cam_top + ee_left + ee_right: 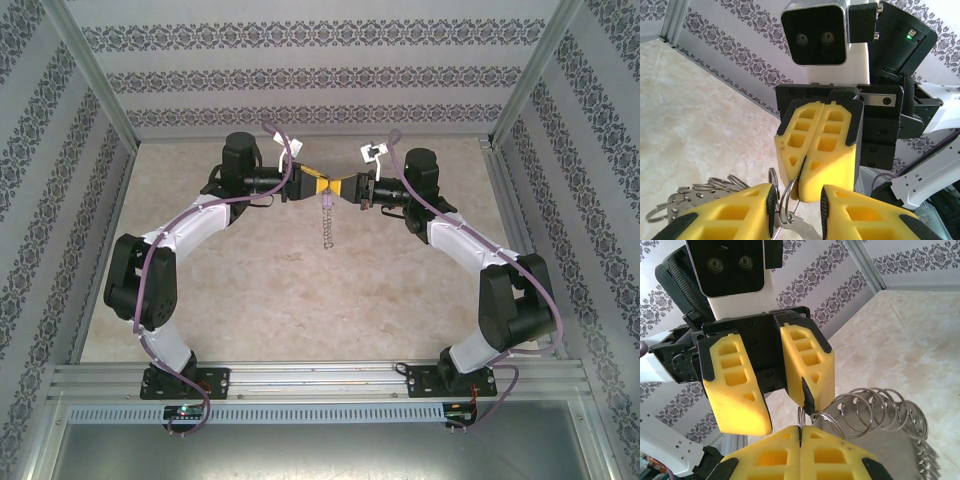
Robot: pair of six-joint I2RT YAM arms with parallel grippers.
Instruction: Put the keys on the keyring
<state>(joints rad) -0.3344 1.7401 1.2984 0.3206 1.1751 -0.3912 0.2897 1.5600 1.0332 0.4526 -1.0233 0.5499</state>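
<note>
My right gripper (801, 432) is clamped on the keyring (325, 222), which dangles in mid-air. Left gripper (797, 200) sits part-open around a ring; grip unclear. I judge we're at threading. Next, I'd steady the ring and feed a key on.

white arms (195, 228), black joints (135, 285), lilac cables (146, 262), yellow claw fingers (737, 385)

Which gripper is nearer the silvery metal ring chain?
Right: the right gripper pinches one end of the silvery metal ring chain; the left gripper, jaws parted, flanks that end.

Pale marbled table (280, 300), metal rail (320, 378) along its near edge
</note>
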